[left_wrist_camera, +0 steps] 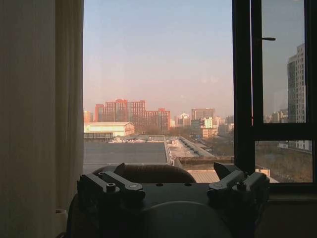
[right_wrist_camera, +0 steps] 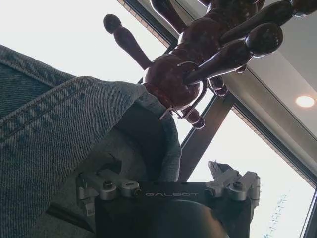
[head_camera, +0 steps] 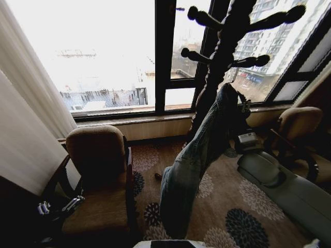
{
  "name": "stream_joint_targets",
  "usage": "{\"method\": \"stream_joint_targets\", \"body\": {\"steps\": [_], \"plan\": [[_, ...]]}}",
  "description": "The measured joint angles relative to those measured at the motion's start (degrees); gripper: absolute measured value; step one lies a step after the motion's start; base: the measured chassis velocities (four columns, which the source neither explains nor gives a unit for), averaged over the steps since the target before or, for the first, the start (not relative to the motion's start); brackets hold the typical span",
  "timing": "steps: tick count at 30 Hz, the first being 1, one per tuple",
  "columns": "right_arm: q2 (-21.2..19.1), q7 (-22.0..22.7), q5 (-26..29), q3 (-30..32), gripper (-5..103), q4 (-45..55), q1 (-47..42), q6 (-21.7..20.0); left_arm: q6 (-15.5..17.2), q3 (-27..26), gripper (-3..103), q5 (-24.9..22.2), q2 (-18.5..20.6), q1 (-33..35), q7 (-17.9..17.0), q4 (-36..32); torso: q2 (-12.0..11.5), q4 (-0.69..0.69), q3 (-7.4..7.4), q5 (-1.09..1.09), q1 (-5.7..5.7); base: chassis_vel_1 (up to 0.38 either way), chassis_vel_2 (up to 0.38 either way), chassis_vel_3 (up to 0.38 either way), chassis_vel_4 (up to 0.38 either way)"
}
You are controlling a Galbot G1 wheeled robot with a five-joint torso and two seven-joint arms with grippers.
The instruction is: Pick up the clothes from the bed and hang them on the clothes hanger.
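At the far left of your head view hangs a pale curtain, and beside it sits a brown upholstered armchair on the dark floral-patterned carpet. Your left gripper rests low by that armchair's left armrest; in the left wrist view the left gripper faces the big window over the armchair's back, its jaws spread wide with nothing between them. Moving right, the light-blue faded denim jacket hangs in a long drape from the dark wooden coat stand with knobbed pegs, its top bunched against the pole and its lower end trailing near the carpet. Just right of the jacket's top, your right gripper is raised against the stand, with the grey right arm sloping down toward the lower right. In the right wrist view the right gripper has its jaws apart, one finger tucked against the denim fold, the other finger in free air, below a small metal hook on the stand's pole. Farther right stands a second brown armchair.
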Motion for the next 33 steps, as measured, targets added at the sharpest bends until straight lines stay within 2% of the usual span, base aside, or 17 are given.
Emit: {"method": "stream_joint_targets", "body": {"steps": [1,3,12,15,19,20,24,26,27,28,33], "plan": [[0.0,0.0,0.0,0.0,92,0.0,0.0,0.0,0.0,0.0,100,0.0,0.0,0.0,0.0,0.0,0.0,0.00,0.00,0.00,0.00,0.000,0.000,0.000,0.000],[0.0,0.0,0.1,-0.1,99,0.0,0.0,0.0,0.0,0.0,100,0.0,0.0,0.0,0.0,0.0,0.0,0.00,0.00,0.01,0.00,0.000,0.000,0.000,0.000],[0.3,0.0,0.3,1.3,100,1.8,-2.8,-0.2,0.0,0.0,100,0.0,0.0,0.0,0.0,0.0,0.0,0.00,0.00,0.00,0.00,0.000,0.000,0.000,0.000],[0.8,-0.1,0.4,3.7,100,3.3,-5.9,-0.3,0.0,0.0,100,0.0,0.0,0.0,0.0,0.0,0.0,0.00,0.00,0.01,0.00,0.000,0.000,0.000,0.000],[2.6,-1.1,-0.3,11.3,100,7.4,-15.8,0.1,0.0,0.0,100,0.0,0.0,0.0,0.0,0.0,0.0,0.00,0.00,0.00,0.00,0.000,0.000,0.000,0.000],[2.6,-1.1,-0.3,11.3,100,7.4,-15.8,0.1,0.0,0.0,100,0.0,0.0,0.0,0.0,0.0,0.0,0.00,0.00,0.00,0.00,0.000,0.000,0.000,0.000],[6.5,-2.3,-1.7,21.1,100,11.7,-27.1,1.7,0.0,0.0,100,0.0,0.0,0.0,0.0,0.0,0.0,-0.01,0.00,-0.01,0.00,0.000,0.000,0.000,0.000],[7.7,-2.5,-2.1,23.1,100,12.4,-29.1,2.2,0.0,0.0,100,0.0,0.0,0.0,0.0,0.0,0.0,0.00,-0.01,-0.01,0.00,0.000,0.000,0.000,0.000],[10.7,-3.1,-3.0,26.9,100,13.4,-33.5,3.5,0.0,0.0,100,0.0,0.0,0.0,0.0,0.0,0.0,0.00,0.00,0.00,0.00,0.000,0.000,0.000,0.000],[10.7,-3.1,-3.0,26.9,100,13.4,-33.5,3.5,0.0,0.0,100,0.0,0.0,0.0,0.0,0.0,0.0,0.00,0.00,0.00,0.00,0.000,0.000,0.000,0.000],[21.2,-3.8,-4.2,33.1,100,14.5,-44.1,7.3,0.0,0.0,100,0.0,0.0,0.0,0.0,0.0,0.0,-0.01,-0.01,0.00,0.00,0.000,0.000,0.000,0.000]]}}
